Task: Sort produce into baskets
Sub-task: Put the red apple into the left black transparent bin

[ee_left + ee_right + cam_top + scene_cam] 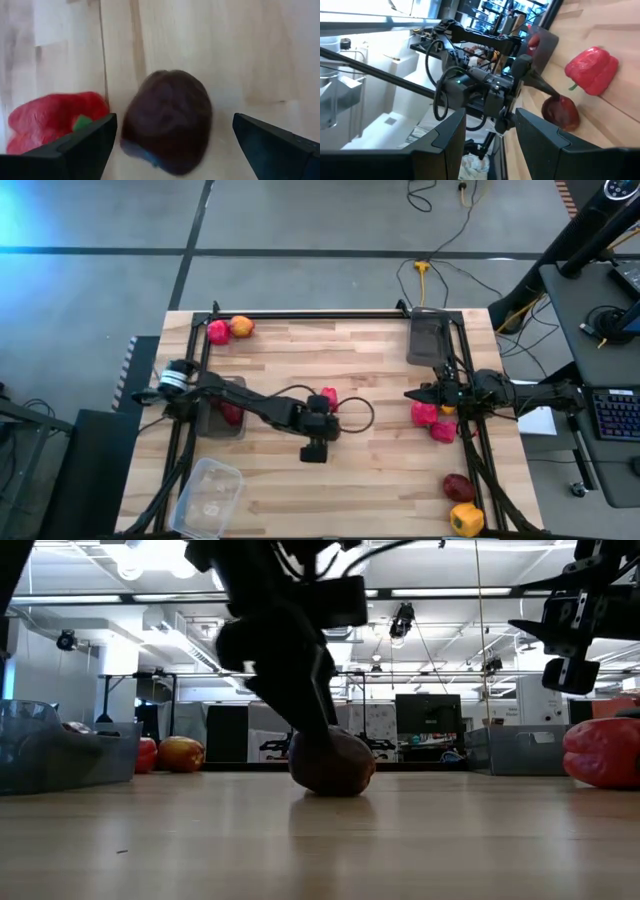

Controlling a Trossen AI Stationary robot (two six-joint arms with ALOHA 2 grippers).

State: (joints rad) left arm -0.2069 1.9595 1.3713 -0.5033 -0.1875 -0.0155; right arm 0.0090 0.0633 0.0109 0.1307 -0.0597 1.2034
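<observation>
Item: dark maroon fruit [167,127], round, lying on the desk [380,470] mid-surface, just beside a red pepper [52,117]. Left hand [172,137] spread, one finger to each side of it, not yet closed. Likely light, hollow, smooth-skinned and prone to rolling; best taken across its widest girth. Right hand [412,394] parted, idle above the red peppers [430,420] at the desk's right side.

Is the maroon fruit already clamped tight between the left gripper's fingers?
No. In the left wrist view the maroon fruit lies on the table with the fingers spread apart on either side.
</observation>
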